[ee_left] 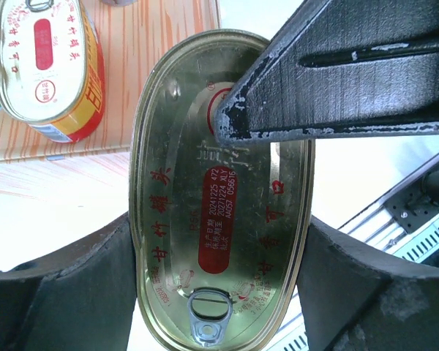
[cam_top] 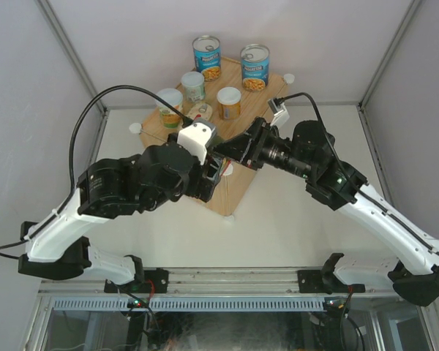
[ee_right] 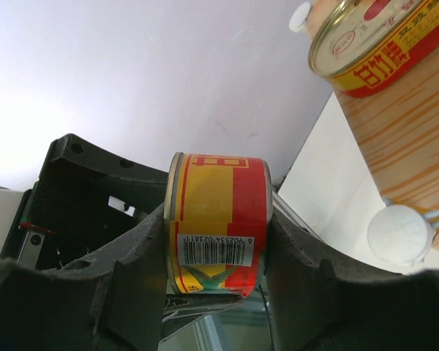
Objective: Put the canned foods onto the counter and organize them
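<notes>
Top view: left gripper and right gripper meet over the counter; upright cans stand toward its far end

Left wrist: left gripper clamps the oval tin by its long sides, beyond the counter's edge

Right wrist: right gripper pinches the same tin's flat faces

Judged a handover; next, one gripper lets go, and the tin goes beside the second tin

the white table carries the wood-grain counter.

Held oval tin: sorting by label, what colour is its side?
Oval tin: red and yellow side, white barcode patch; best seen in right wrist view.
</notes>
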### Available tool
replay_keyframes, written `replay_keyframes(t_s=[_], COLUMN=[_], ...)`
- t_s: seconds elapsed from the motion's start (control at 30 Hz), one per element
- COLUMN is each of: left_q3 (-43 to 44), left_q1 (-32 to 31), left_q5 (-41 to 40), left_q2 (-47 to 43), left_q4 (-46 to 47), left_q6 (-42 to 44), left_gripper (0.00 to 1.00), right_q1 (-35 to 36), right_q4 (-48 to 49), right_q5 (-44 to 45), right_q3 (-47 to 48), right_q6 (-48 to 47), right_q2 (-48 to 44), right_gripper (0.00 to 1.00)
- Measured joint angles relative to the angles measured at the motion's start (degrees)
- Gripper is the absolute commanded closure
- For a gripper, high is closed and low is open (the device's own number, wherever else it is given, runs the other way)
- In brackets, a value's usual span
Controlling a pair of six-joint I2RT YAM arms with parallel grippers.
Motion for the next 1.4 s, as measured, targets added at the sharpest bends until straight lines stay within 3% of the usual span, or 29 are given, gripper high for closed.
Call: replay_keyframes(t_s=[0.37,0.67,0.93,1.4], left_q3=[-8.09,-12.94,-13.90,-14.64], left_q1=[8.46,15.72,19.93,23.93], left_q5=[4.24,10.60,14.78,15.15], left_q2=[-2.08,-2.47,-2.47,-3.17], left_q4=[10.73,17.59,19.82,21.16], left_q6=[2.75,4.52,6.45,6.88], left_gripper=[0.57,0.45,0.27,0.13], right_q1=[-7.50,-12.07,-14.03,-17.44], right_q4=[3.45,5.68,8.85,10.71], right_q5=[-7.34,-11.37,-13.88,-14.05], right_q3=[0.11,0.11,0.11,0.11], right_q6=[3.74,5.86,7.52,7.93], right_q2=[4.70,8.39,10.78,12.96], right_gripper=[1.00,1.00,1.00,1.00])
